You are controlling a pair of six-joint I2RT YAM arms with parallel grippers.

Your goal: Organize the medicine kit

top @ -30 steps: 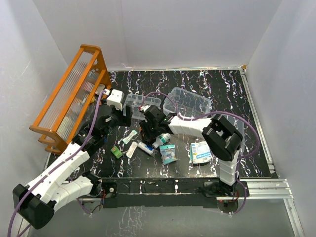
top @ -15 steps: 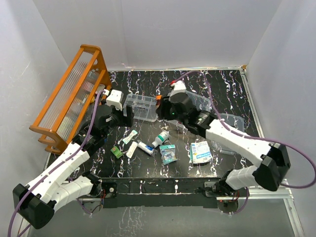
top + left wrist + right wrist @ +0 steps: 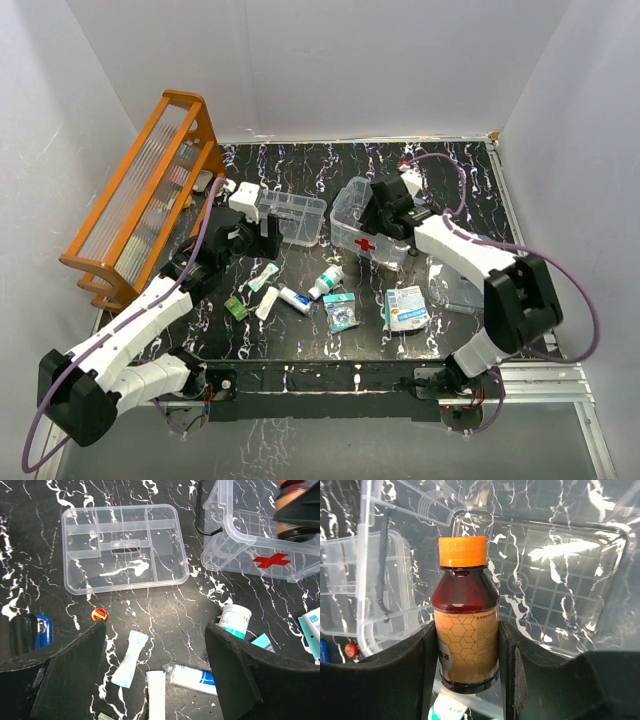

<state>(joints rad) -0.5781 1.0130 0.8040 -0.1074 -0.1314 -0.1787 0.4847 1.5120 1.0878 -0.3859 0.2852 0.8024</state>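
The medicine kit (image 3: 372,238) is a clear open box with a red cross, standing mid-table. It also shows in the left wrist view (image 3: 260,540), and its floor in the right wrist view (image 3: 545,580). My right gripper (image 3: 388,208) (image 3: 467,647) is shut on a dark brown bottle (image 3: 465,610) with an orange cap and holds it upright over the open box. The bottle shows blurred in the left wrist view (image 3: 296,510). My left gripper (image 3: 264,238) (image 3: 155,680) is open and empty above loose items. A clear lid-like piece (image 3: 455,282) lies right of the box.
A shallow clear divided tray (image 3: 292,216) (image 3: 122,547) lies left of the box. An orange wooden rack (image 3: 140,200) stands far left. Loose items lie in front: white-green bottle (image 3: 327,281), tube (image 3: 296,299), sachet (image 3: 130,657), packets (image 3: 341,312) (image 3: 405,308), and a red cap (image 3: 99,613).
My right arm has swung from the loose items at mid-table back to the kit and now holds the bottle over it. The left gripper has shifted slightly right.
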